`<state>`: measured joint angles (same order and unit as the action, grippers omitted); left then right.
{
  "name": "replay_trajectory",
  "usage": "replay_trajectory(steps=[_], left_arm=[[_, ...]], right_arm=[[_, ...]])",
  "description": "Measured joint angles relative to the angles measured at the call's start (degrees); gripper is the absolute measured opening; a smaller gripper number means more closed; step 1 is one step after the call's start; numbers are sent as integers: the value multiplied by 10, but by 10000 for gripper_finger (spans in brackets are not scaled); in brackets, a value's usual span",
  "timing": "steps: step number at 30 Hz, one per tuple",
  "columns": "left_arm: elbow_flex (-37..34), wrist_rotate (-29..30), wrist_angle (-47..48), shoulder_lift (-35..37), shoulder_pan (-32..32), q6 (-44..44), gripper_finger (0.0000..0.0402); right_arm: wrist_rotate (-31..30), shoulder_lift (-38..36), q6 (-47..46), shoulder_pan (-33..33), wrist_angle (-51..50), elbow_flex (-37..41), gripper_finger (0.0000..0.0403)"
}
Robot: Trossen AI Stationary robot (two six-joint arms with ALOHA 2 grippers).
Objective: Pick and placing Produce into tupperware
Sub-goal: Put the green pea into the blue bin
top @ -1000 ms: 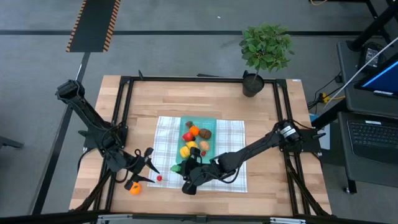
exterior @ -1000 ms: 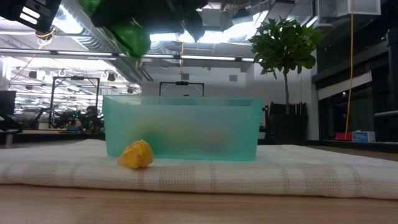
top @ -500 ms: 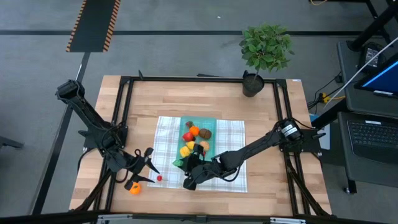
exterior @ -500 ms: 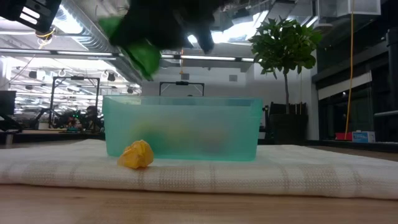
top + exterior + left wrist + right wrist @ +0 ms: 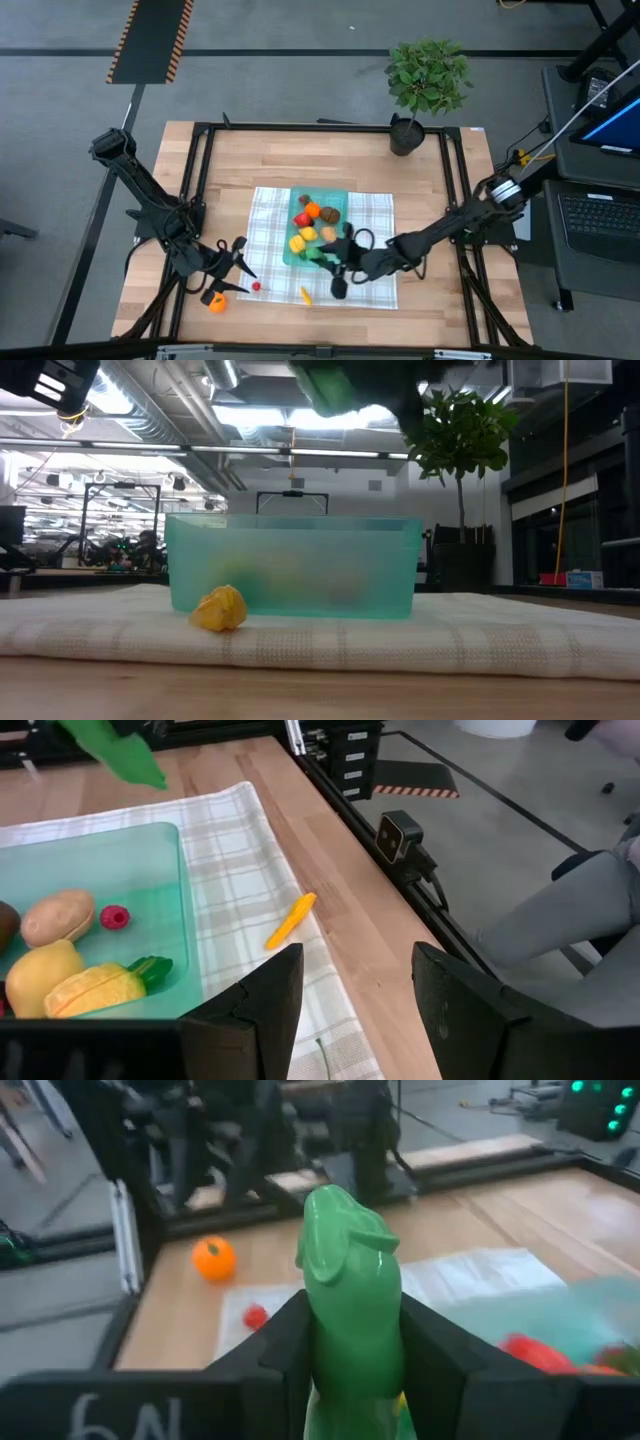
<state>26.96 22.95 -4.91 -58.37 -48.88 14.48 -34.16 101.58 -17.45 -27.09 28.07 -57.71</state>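
Two matte black jointed arms, left arm [image 5: 150,205] – right arm [image 5: 440,232], thin looped cables, blocky squared black fingers [image 5: 440,1365]

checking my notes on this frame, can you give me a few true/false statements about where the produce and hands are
1. The right hand grips a green produce piece. True.
2. The tupperware is empty. False: several pieces lie in it.
3. An orange piece sits on bare wood near the left hand. True.
4. The left hand holds a yellow piece. False: its fingers are open, holding nothing.
5. The potted plant stands on the checked cloth. False: it stands on wood at the table's far edge.
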Motion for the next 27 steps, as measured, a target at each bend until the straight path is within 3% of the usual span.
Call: replay_trajectory(steps=[8, 19, 27], left_arm=[[0, 0, -1, 0, 3, 4, 179], [0, 1, -2, 0, 3, 2, 179], [0, 2, -2, 0, 19, -21, 179]], right_arm=[[-34, -49, 16, -3, -3, 65, 120], [-55, -65, 18, -3, -18, 76, 120], [-154, -65, -19, -1, -18, 76, 120]])
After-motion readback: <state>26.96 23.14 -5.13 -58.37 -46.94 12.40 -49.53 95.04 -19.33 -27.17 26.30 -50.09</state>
